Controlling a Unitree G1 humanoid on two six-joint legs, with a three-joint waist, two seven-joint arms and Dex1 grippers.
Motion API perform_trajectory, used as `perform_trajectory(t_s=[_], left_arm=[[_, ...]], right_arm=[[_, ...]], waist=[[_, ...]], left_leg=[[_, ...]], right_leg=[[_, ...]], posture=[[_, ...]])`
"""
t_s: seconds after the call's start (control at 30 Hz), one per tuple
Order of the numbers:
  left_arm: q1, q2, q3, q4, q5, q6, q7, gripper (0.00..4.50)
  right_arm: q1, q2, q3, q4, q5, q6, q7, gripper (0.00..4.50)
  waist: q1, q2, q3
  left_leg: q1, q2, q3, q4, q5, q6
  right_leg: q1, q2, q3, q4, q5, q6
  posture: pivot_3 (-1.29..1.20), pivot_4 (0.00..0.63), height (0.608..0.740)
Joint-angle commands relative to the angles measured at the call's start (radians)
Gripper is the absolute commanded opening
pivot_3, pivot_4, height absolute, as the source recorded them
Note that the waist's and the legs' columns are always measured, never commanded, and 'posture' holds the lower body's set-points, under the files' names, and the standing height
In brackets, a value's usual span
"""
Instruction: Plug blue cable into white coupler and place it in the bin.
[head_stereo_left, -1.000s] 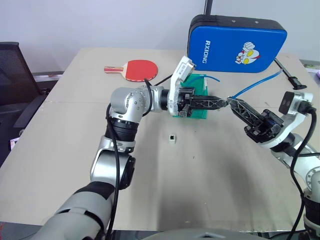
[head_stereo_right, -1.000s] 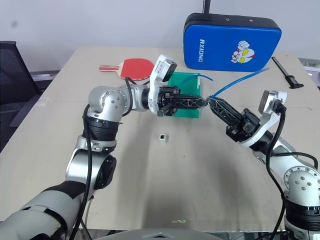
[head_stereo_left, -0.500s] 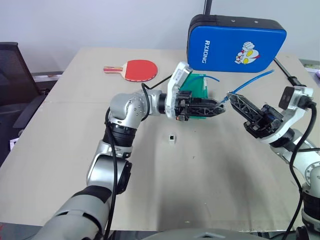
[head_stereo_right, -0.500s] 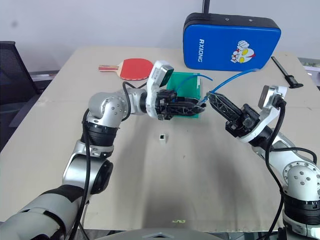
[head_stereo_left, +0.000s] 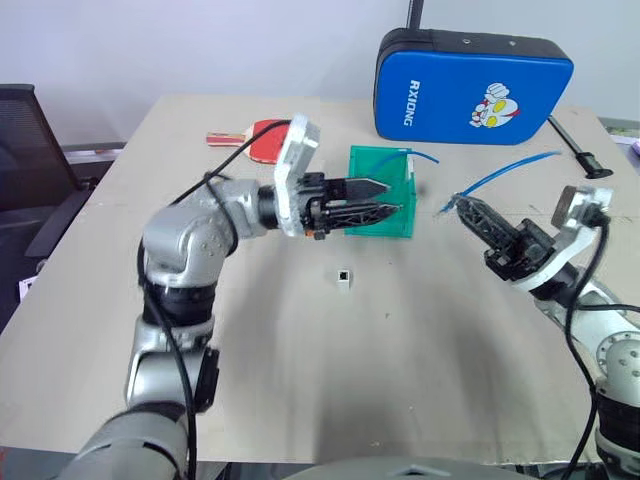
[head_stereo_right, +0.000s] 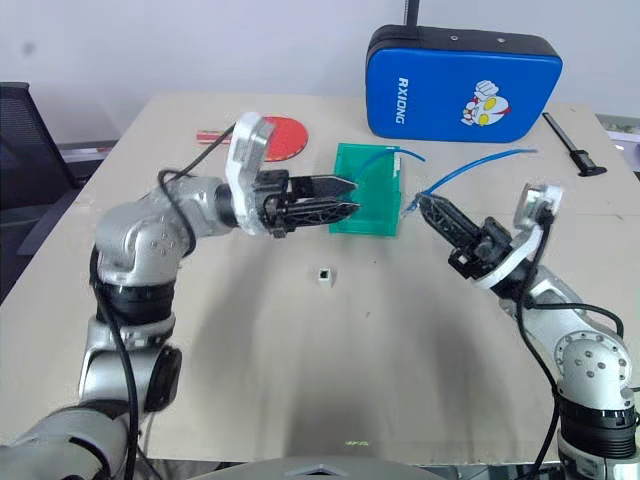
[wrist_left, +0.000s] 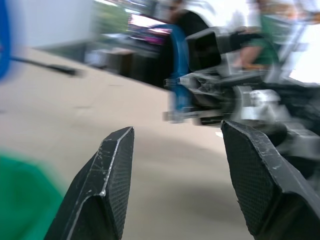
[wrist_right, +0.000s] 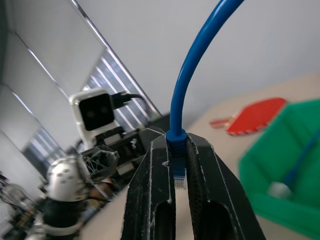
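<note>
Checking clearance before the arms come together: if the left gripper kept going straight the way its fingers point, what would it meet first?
Probably the right gripper, shut on the thin blue cable; the left gripper, open, points across the front of the teal-green plastic bin toward it. Depth is uncertain.

Head pair: high, facing down over the table (head_stereo_left: 420, 350), sharing both arms.
Wrist views: close, along each end effector.
</note>
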Motion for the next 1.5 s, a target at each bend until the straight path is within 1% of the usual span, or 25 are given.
perform_trajectory(t_s=[0.03,0.13,0.2,0.23,0.33,0.37,0.4,0.5,0.63,0.7,0.87,0.97,1.2,1.37,1.5], left_arm=[[0.292,0.009,0.045,-0.227,0.103,-0.153,0.139,2.85],[0.506,-0.003,0.003,-0.344,0.159,-0.232,0.201,2.85],[0.618,-0.012,-0.034,-0.362,0.219,-0.307,0.233,2.85],[0.648,-0.024,-0.042,-0.349,0.250,-0.344,0.261,2.85],[0.691,-0.084,-0.051,-0.296,0.338,-0.442,0.373,2.85],[0.697,-0.099,-0.056,-0.283,0.369,-0.476,0.403,2.85],[0.705,-0.108,-0.066,-0.274,0.394,-0.505,0.419,2.85],[0.740,-0.120,-0.109,-0.228,0.531,-0.647,0.499,2.85],[0.792,-0.153,-0.144,-0.210,0.606,-0.752,0.567,2.85],[0.811,-0.167,-0.155,-0.216,0.602,-0.761,0.575,2.85],[0.826,-0.160,-0.193,-0.227,0.580,-0.763,0.536,2.85],[0.827,-0.164,-0.241,-0.218,0.605,-0.764,0.531,2.85],[0.819,-0.238,-0.312,-0.177,0.690,-0.736,0.638,2.85],[0.841,-0.295,-0.338,-0.166,0.722,-0.725,0.703,2.85],[0.858,-0.315,-0.348,-0.168,0.746,-0.726,0.741,2.85]], right_arm=[[0.030,0.015,0.004,-0.048,-0.072,-0.045,0.029,0.00],[0.047,0.023,0.002,-0.045,-0.096,-0.052,0.040,0.00],[0.051,0.021,0.006,-0.039,-0.114,-0.051,0.047,0.00],[0.053,0.018,0.007,-0.038,-0.120,-0.048,0.052,0.00],[0.053,0.010,0.003,-0.032,-0.129,-0.041,0.064,0.00],[0.052,0.008,-0.001,-0.032,-0.127,-0.038,0.065,0.00],[0.051,0.007,-0.005,-0.031,-0.126,-0.036,0.066,0.00],[0.056,0.001,-0.015,-0.034,-0.120,-0.029,0.061,0.00],[0.064,-0.010,-0.024,-0.050,-0.101,-0.012,0.041,0.00],[0.068,-0.017,-0.029,-0.057,-0.089,-0.002,0.032,0.00],[0.085,-0.031,-0.031,-0.070,-0.074,0.014,0.014,0.00],[0.100,-0.041,-0.038,-0.087,-0.061,0.020,-0.001,0.00],[0.127,-0.072,-0.068,-0.116,-0.002,0.040,-0.044,0.00],[0.118,-0.103,-0.075,-0.107,0.029,0.056,-0.055,0.00],[0.113,-0.115,-0.075,-0.101,0.040,0.058,-0.059,0.00]], waist=[[-0.007,0.001,-0.001],[-0.002,0.000,0.000],[0.010,0.000,0.000],[0.012,0.000,0.000],[0.016,0.000,0.000],[0.015,0.000,0.000],[0.014,0.000,0.000],[0.006,0.000,0.000],[0.001,0.000,0.000],[0.002,0.000,0.000],[0.001,0.000,0.000],[0.001,0.000,0.000],[0.001,0.000,0.000],[0.001,0.000,0.000],[0.002,0.000,0.000]], left_leg=[[0.002,0.000,0.002,-0.001,0.000,0.000],[0.000,0.001,0.002,-0.002,0.001,-0.003],[0.000,0.001,0.001,-0.002,0.001,-0.003],[-0.001,0.000,-0.001,-0.001,-0.001,0.001],[0.004,-0.002,-0.001,-0.001,-0.001,0.001],[0.004,-0.002,-0.001,0.000,-0.001,0.001],[0.004,-0.002,0.000,0.001,0.000,0.002],[0.006,-0.002,0.002,0.000,0.000,0.003],[0.006,-0.002,0.003,0.000,0.000,0.004],[0.006,-0.002,0.003,-0.001,-0.001,0.005],[0.006,-0.002,0.001,-0.002,-0.001,0.005],[0.006,-0.002,0.002,-0.002,-0.001,0.005],[0.006,-0.002,0.003,-0.002,-0.001,0.005],[0.006,-0.002,0.002,-0.002,-0.001,0.005],[0.006,-0.002,0.002,-0.002,-0.001,0.005]], right_leg=[[0.000,-0.002,0.002,0.000,0.000,0.000],[-0.002,-0.004,0.002,-0.001,0.000,0.000],[-0.001,-0.005,0.002,-0.001,0.000,0.000],[-0.001,-0.006,0.000,-0.001,0.000,0.000],[0.004,-0.008,0.000,-0.001,0.000,-0.001],[0.005,-0.008,0.000,-0.001,-0.002,-0.004],[0.005,-0.008,0.001,-0.001,-0.002,-0.004],[0.006,-0.006,0.001,-0.001,-0.001,-0.003],[0.006,-0.005,0.002,-0.001,0.000,0.000],[0.006,-0.008,0.002,-0.001,0.000,0.000],[0.006,-0.008,0.000,-0.001,0.000,0.000],[0.006,-0.008,-0.001,-0.001,0.000,0.000],[0.006,-0.005,-0.001,-0.001,0.000,0.000],[0.006,-0.004,-0.001,-0.001,0.000,0.000],[0.006,-0.004,-0.001,-0.002,0.000,0.000]], posture=[[0.00,0.150,0.681],[0.00,0.150,0.681],[0.00,0.150,0.681],[0.00,0.150,0.681],[0.00,0.150,0.681],[0.00,0.150,0.681],[0.00,0.150,0.681],[0.00,0.150,0.681],[0.00,0.150,0.681],[0.00,0.150,0.681],[0.00,0.150,0.681],[0.00,0.150,0.681],[0.00,0.150,0.681],[0.00,0.150,0.681],[0.00,0.150,0.681]])
